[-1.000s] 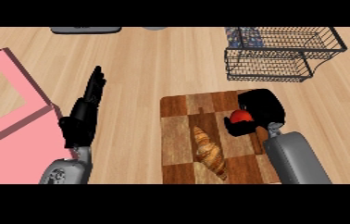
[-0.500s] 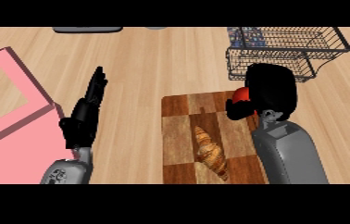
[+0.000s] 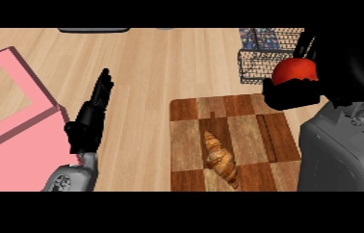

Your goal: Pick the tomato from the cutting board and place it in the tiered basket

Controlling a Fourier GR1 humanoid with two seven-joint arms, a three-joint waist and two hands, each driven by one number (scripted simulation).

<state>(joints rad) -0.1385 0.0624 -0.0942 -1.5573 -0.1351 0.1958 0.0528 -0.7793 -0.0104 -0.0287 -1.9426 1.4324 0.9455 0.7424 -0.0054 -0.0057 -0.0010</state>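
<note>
Right hand: clenched around the tomato, fingers curled under and behind it. The red top of the fruit shows above the black fingers. The tomato is held off the cutting board. In the head view it sits over the board's far right corner, just at the near side of the tiered basket.

Right forearm: large and grey, and it covers the near end of the board's right edge and the desk beyond it on that side.

Tiered basket: dark wire, at the far right of the desk. Its left and near rims are visible, while the right part is hidden behind the right hand. A dark blue patterned item shows in its upper left part.

Cutting board: checkered brown wood. Its left edge and far edge are fully in view. A croissant lies lengthwise on the near half, well apart from the tomato.

Left hand: released, fingers straight and pointing away, resting at the left of the desk between the board and a pink slab. It touches neither.

Open room: there is a bare wood strip between the left hand and the board's left edge. A wider bare area runs from the board's far edge to the far side of the desk, left of the basket. A grey object lies at the far edge, only partly in view.
</note>
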